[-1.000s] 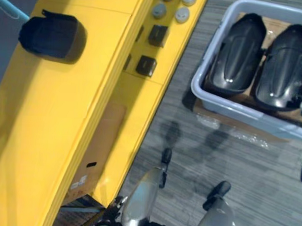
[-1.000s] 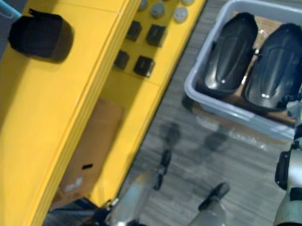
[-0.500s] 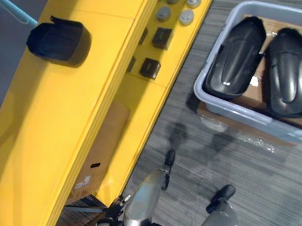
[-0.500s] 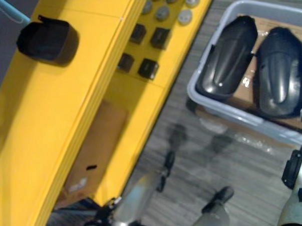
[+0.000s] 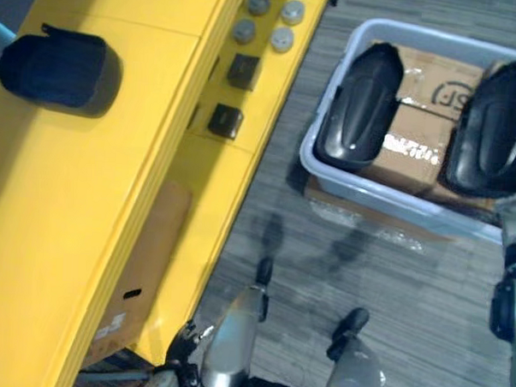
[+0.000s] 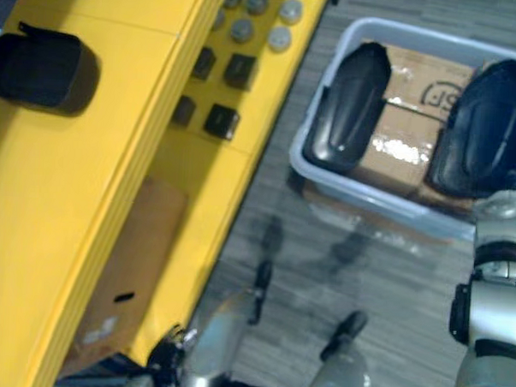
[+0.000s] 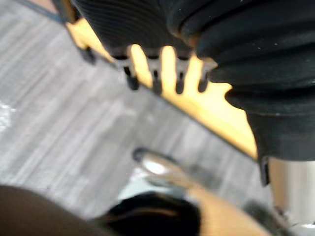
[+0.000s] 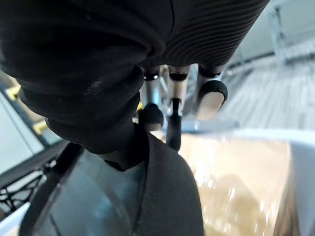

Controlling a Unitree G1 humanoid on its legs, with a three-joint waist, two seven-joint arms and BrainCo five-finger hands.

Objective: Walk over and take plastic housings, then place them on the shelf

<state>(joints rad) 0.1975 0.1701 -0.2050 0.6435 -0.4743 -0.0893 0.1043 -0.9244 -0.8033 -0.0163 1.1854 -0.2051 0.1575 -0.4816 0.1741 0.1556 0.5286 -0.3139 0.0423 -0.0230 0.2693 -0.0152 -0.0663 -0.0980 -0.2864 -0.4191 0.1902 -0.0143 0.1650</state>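
A long yellow shelf [image 5: 86,203] runs from 7 o'clock up to 11 o'clock, beside grey carpeted floor [image 5: 390,302]. At 1 o'clock a grey bin [image 5: 386,203] sits on the floor, well apart from the shelf. Inside it, two glossy black plastic housings lie on cardboard boxes [image 5: 414,140]: the left housing [image 5: 358,104] and the right housing [image 5: 494,127]. A smaller black open object rests on the shelf top at 10 o'clock. Small black square parts [image 5: 225,119] and grey round caps [image 5: 282,39] sit on a lower shelf level at 12 o'clock.

The eye views give this layout. The right wrist view adds the right hand [image 8: 209,96] from close by: its fingers are closing on a dark glossy shell. The left wrist view shows the left hand [image 7: 156,78] with its fingers straight and apart, near the yellow edge.

The shell looks smooth and curved, so a loose grasp at one end might slip, or snag the bin wall as it lifts.
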